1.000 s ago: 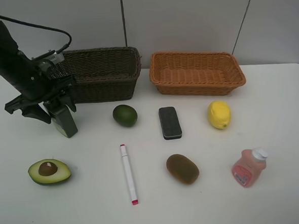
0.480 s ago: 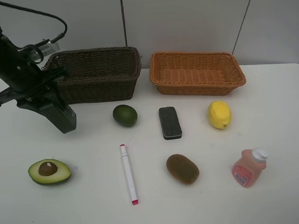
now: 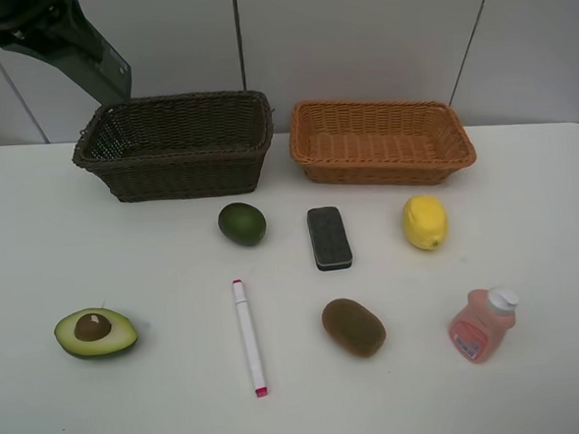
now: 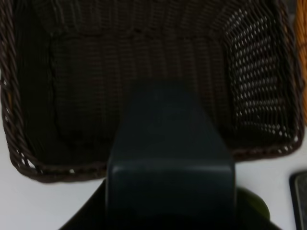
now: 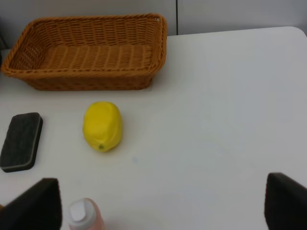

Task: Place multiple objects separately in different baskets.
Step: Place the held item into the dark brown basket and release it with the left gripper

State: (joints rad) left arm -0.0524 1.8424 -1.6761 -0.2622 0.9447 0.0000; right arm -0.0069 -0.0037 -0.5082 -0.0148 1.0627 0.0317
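Note:
My left gripper (image 3: 32,26) is shut on the dark green pump bottle (image 3: 93,62) and holds it high over the far left corner of the dark brown basket (image 3: 184,179). In the left wrist view the bottle (image 4: 170,158) hangs above the empty basket (image 4: 259,81). On the table lie the whole avocado (image 3: 242,224), black eraser (image 3: 329,237), lemon (image 3: 424,221), kiwi (image 3: 353,327), pink bottle (image 3: 481,325), marker (image 3: 249,336) and halved avocado (image 3: 95,332). The orange-tan basket (image 3: 385,167) is empty. My right gripper (image 5: 160,206) is open, held high.
The two baskets stand side by side at the back of the white table, against a grey wall. The items lie in two loose rows in front of them. The right arm does not show in the exterior high view.
My left gripper has lifted the dark green pump bottle off the table at the left and carried it up and back, to above the dark basket's far left corner.

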